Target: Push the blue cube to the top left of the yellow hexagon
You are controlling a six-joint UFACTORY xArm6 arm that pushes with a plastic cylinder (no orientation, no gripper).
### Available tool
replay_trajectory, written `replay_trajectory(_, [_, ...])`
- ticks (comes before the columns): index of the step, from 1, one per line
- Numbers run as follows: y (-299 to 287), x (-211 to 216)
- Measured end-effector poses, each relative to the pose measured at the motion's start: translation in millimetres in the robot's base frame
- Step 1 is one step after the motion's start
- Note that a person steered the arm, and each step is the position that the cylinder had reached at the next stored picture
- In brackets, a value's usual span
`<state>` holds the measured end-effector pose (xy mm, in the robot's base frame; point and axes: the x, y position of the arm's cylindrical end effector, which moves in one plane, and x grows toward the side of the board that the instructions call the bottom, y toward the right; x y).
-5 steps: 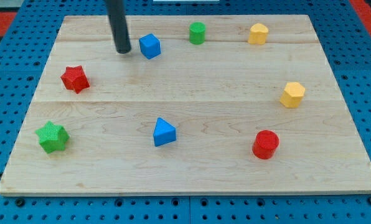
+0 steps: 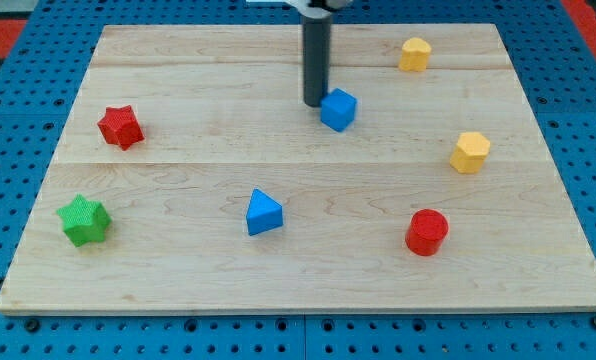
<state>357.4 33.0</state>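
Note:
The blue cube [image 2: 339, 109] lies in the upper middle of the wooden board [image 2: 178, 280]. My tip [image 2: 315, 103] rests on the board just left of the cube, touching its left side or nearly so. The yellow hexagon [image 2: 470, 152] lies at the view's right, below and to the right of the cube. The rod rises to the view's top edge and hides the green cylinder that stood behind it.
A second yellow block [image 2: 414, 53] lies at the top right. A red cylinder [image 2: 427, 232] is at the lower right, a blue triangle [image 2: 263, 212] at lower middle, a red star [image 2: 120, 126] at left, a green star [image 2: 84, 221] at lower left.
My tip has moved right and slightly down, pushing the blue cube right and down from the top left-centre to the upper middle. The rod now covers the green cylinder.

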Motion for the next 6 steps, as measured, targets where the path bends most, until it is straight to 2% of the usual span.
replay_trajectory(1, [6, 30])
replay_trajectory(2, [26, 39])
replay_trajectory(3, [52, 36])
replay_trajectory(4, [34, 25])
replay_trajectory(6, [86, 20])
